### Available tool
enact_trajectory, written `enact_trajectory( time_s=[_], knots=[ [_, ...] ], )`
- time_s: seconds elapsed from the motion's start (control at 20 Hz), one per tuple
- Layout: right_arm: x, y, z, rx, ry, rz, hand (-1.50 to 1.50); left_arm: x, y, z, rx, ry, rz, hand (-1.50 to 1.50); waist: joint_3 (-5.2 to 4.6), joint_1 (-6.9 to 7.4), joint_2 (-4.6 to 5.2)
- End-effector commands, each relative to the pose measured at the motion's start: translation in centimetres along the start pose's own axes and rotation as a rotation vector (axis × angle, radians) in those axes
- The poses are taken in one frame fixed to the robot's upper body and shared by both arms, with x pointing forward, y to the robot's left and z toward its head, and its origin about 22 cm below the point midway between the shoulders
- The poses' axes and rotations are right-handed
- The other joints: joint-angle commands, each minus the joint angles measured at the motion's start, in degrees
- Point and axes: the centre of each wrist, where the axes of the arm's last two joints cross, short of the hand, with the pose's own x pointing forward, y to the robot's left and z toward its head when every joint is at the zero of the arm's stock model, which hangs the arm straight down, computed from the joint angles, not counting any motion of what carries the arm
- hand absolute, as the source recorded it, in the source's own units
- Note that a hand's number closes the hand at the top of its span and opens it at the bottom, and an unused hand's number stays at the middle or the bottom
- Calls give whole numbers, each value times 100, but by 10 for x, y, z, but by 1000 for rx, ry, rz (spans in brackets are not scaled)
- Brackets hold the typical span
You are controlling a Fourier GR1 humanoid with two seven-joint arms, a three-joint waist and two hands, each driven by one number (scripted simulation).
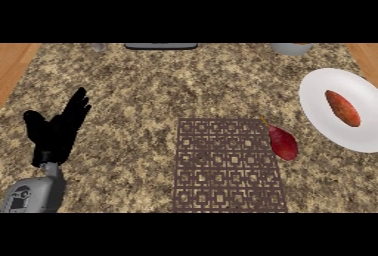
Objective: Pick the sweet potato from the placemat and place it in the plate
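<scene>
An orange-red sweet potato (342,108) lies inside the white plate (325,85) at the right edge of the counter. The brown patterned placemat (227,170) lies in the middle near the front, with nothing on its pattern. A dark red pointed object (283,142) rests on the counter, touching the placemat's right edge. My left hand (60,128) stands at the left, fingers straight and pointing up, far from the plate and holding nothing. The right hand does not show.
The speckled granite counter (148,85) has wooden strips at both sides. At the back edge sit a dark flat object (161,46), a small grey item (99,47) and a pale bowl-like object (291,48).
</scene>
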Motion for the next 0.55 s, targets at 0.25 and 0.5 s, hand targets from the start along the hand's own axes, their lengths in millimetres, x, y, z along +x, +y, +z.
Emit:
enact_trajectory(
  time_s=[0.25, 0.5],
  knots=[
    [-14, -44, 9, -29, 31, 71, -150, -8, 8, -8, 8, -8, -2, 0, 0, -8, 4],
    [-22, -36, 12, 2, 54, 98, -150, -17, -2, 0, -9, -8, 5, 0, 0, 7, 3]
  ],
)
